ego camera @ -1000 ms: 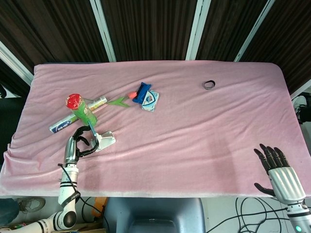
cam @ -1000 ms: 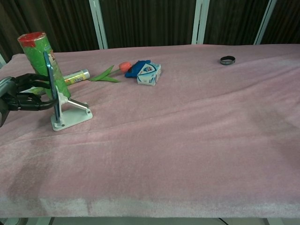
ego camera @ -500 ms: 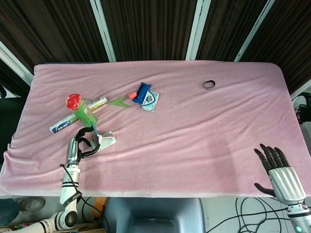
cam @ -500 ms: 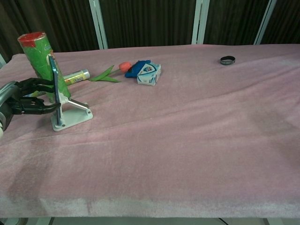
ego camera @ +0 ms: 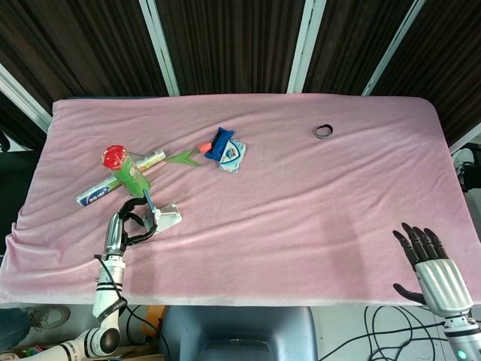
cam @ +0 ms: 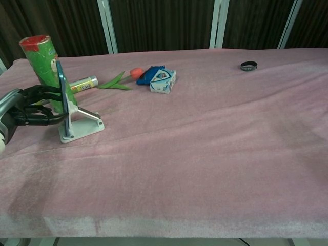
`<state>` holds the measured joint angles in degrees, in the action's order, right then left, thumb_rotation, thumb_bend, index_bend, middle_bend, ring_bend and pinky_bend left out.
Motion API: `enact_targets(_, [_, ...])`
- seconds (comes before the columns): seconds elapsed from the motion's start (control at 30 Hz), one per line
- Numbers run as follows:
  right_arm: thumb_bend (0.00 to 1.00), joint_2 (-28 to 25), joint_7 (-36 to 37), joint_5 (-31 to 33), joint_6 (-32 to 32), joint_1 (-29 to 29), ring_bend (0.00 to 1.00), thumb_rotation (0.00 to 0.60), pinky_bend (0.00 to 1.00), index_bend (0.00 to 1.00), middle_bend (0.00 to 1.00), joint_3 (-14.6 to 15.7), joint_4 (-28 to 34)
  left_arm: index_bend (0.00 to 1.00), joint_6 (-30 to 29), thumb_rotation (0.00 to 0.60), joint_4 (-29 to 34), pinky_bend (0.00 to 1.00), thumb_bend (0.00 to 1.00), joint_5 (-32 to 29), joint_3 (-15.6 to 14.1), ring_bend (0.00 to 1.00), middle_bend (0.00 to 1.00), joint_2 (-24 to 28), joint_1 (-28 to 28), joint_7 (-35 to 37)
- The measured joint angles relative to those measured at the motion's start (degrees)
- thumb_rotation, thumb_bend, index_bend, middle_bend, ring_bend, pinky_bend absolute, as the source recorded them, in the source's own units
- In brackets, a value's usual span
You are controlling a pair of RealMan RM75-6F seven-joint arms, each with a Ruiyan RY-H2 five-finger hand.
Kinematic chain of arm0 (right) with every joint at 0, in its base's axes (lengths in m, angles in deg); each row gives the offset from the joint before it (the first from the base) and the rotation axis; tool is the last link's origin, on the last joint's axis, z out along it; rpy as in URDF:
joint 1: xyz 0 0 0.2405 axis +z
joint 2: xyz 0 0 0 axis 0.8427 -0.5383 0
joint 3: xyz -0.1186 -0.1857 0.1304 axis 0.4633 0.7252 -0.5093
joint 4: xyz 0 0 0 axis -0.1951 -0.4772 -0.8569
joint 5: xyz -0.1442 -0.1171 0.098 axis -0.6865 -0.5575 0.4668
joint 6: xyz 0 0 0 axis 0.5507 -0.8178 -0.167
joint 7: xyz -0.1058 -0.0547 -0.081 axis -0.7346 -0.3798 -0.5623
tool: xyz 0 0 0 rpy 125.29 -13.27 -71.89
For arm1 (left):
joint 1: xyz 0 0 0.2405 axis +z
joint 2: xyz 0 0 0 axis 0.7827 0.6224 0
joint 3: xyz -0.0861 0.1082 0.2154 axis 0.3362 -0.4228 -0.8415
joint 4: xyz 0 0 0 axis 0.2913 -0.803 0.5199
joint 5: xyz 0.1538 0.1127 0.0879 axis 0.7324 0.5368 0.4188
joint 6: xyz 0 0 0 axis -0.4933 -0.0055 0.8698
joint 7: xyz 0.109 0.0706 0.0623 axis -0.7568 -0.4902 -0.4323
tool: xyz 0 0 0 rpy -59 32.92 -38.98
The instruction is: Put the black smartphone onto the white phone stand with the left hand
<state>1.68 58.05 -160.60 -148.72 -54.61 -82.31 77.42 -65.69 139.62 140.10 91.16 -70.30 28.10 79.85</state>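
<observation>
Pink table [cam: 215, 154]: smartphone [cam: 62, 92] against fingers [cam: 43, 118]

Phone and stand nudged along with my left hand

My left hand [cam: 23, 108] has slid rightward; the phone [cam: 62, 87] at its fingertips and the stand [cam: 82, 125] beyond them shifted right too.

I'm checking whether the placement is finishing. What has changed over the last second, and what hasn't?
The left hand still has its fingertips against the black smartphone on the white phone stand; stand and phone have slid slightly rightward, and the phone leans back more. The right hand, green can and blue box stayed put.
</observation>
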Motion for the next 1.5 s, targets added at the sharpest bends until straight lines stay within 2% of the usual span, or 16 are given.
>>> enact_targets(0.17, [0.15,-0.03,0.08,-0.04,-0.08,-0.03,0.00,0.600,0.00,0.00,0.00,0.00,-0.01,0.37,0.50,0.600,-0.43,0.15,0.36,1.72,-0.61,0.35,0.40,0.27,0.03,3.23])
enact_targets(0.33, [0.15,-0.02,0.06,-0.12,-0.16,-0.06,0.00,0.600,0.00,0.00,0.00,0.02,0.01,0.19,2.60,0.600,-0.73,0.12,0.33,2.63,-1.37,0.21,0.22,1.14,-0.24,4.73])
enact_targets(0.5, [0.15,-0.02,0.01,-0.15,-0.18,-0.08,0.00,0.600,0.00,0.00,0.00,0.02,0.02,0.16,3.21,0.600,-1.26,0.11,0.32,2.58,-1.39,0.18,0.19,1.27,-0.51,4.34])
enact_targets(0.73, [0.15,-0.02,0.09,-0.18,-0.23,-0.09,0.00,0.600,0.00,0.00,0.00,0.01,-0.03,0.06,1.87,0.600,-1.95,0.10,0.30,3.91,-1.59,0.07,0.07,0.99,-0.40,4.79])
enact_targets(0.93, [0.15,-0.06,0.13,-0.19,-0.27,-0.13,0.00,0.600,0.00,0.00,0.00,0.04,-0.04,0.05,-0.07,0.600,-0.85,0.10,0.30,5.91,-2.42,0.05,0.04,2.25,0.40,5.42])
enact_targets(1.07, [0.15,-0.11,0.32,-0.06,-0.52,-0.25,0.00,0.600,0.00,0.00,0.00,-0.04,-0.12,0.03,-3.86,0.600,0.30,0.10,0.30,9.20,-4.32,0.05,0.04,4.95,2.06,4.58])
enact_targets(1.27, [0.15,0.09,-0.43,0.97,-0.25,-0.30,0.00,0.600,0.00,0.00,0.00,-0.40,0.03,0.01,-10.05,0.600,4.69,0.10,0.31,14.59,-10.28,0.05,0.05,15.01,6.91,-3.98])
enact_targets(1.4, [0.15,0.53,-1.78,1.32,0.47,-0.05,0.00,0.600,0.00,0.00,0.00,-0.55,0.30,0.00,-10.91,0.600,11.14,0.09,0.32,15.07,-14.46,0.00,0.01,22.86,10.14,-16.78])
enact_targets(1.5, [0.15,1.00,-2.92,1.42,1.14,0.23,0.00,0.600,0.00,0.00,0.00,-0.59,0.57,0.00,-12.42,0.600,15.27,0.08,0.33,14.81,-16.09,0.00,0.00,25.87,12.26,-28.43])
